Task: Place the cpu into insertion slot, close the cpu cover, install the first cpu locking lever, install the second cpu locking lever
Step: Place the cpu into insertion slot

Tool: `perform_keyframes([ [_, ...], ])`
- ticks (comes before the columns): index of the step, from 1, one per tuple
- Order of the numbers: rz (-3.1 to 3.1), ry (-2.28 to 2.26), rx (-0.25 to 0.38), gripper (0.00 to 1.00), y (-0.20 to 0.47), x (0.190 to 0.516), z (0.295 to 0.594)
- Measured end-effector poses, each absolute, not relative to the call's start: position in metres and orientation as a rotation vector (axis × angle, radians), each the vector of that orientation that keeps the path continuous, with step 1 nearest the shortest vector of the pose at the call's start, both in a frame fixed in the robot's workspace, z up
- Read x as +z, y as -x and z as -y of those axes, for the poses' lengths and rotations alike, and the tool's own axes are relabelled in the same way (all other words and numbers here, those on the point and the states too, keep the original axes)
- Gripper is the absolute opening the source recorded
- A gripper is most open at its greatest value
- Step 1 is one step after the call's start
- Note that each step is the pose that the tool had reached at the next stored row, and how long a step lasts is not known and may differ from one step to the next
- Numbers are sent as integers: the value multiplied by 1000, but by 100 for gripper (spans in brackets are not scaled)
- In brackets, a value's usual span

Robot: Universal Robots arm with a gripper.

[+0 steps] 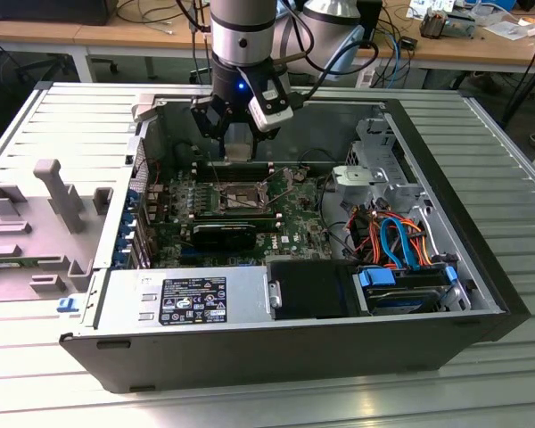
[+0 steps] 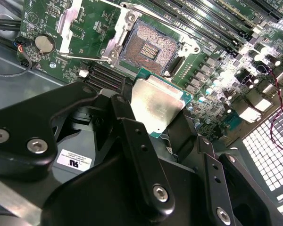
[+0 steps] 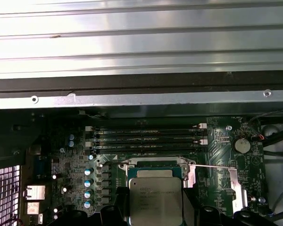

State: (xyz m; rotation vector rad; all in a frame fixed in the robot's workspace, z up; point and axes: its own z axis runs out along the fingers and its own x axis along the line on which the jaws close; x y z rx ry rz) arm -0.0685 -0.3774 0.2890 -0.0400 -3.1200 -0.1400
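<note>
Firstly, gripper [image 2: 161, 126]: its black fingers [image 2: 132, 134] were pinched on opposite edges of the cpu [image 2: 155, 100], carrying it clear of the motherboard [image 2: 217, 61].
Cpu position: above the insertion slot [image 2: 148, 47] and apart from it. It seemed offset to one side of the slot rather than centred over it, though how far off could not be told.
Cpu facing: the silver metal top faced up toward the wrist and the contact side faced down toward the insertion slot. The chip lay flat, roughly level with the slot by my reading.
Cpu long axis: near square, so none worth naming. In the first wrist view its edges ran about parallel with the slot's silver rim.
Cpu cover [image 3: 233, 184]: swung open just beside the insertion slot, on the slot's coin-cell [image 3: 240, 145] side, leaving the contact field bare.
Locking lever [image 3: 212, 165]: a thin wire reaching out from the slot's rim toward the cover, apparently unlatched.
Memory slots [image 3: 146, 137]: long, black, just beyond the insertion slot and parallel to its rim.
Step in hand: judged to be placing the cpu, not yet seated.
Doing it well: the chip needed to stay level, with corners and notches matched to the slot. It should go straight down with no sliding over the fine contacts, clear of the open cover, and be let go only once it sat flush inside the rim.
</note>
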Motion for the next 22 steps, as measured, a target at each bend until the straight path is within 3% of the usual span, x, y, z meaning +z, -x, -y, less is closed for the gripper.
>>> perform_keyframes([
  [22, 3120, 64, -140, 55, 68, 287, 377],
])
